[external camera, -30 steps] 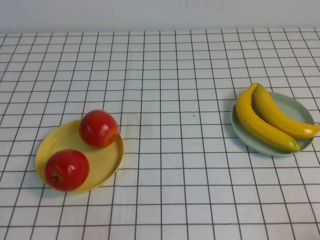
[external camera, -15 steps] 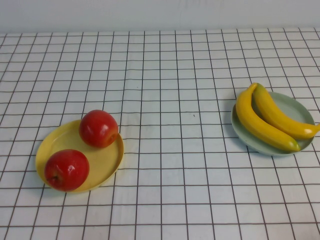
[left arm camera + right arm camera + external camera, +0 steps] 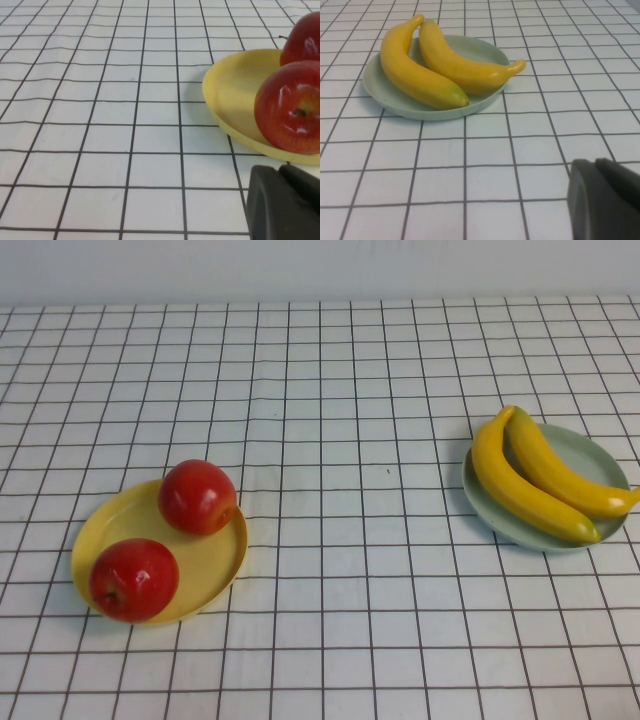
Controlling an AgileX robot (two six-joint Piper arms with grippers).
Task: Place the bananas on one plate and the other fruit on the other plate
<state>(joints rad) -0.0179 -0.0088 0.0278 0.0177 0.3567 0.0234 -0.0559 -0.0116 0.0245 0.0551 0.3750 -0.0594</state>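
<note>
Two red apples (image 3: 197,496) (image 3: 133,579) sit on the yellow plate (image 3: 205,560) at the near left. Two yellow bananas (image 3: 520,490) (image 3: 560,475) lie side by side on the pale grey-green plate (image 3: 597,455) at the right. Neither arm shows in the high view. In the left wrist view my left gripper (image 3: 280,170) is shut and empty, just short of the yellow plate (image 3: 235,85) and its apples (image 3: 292,112). In the right wrist view my right gripper (image 3: 595,162) is shut and empty, well back from the grey-green plate (image 3: 475,47) and bananas (image 3: 417,75).
A white cloth with a black grid (image 3: 340,440) covers the table. A pale wall (image 3: 320,265) runs along the far edge. Open cloth lies between the two plates.
</note>
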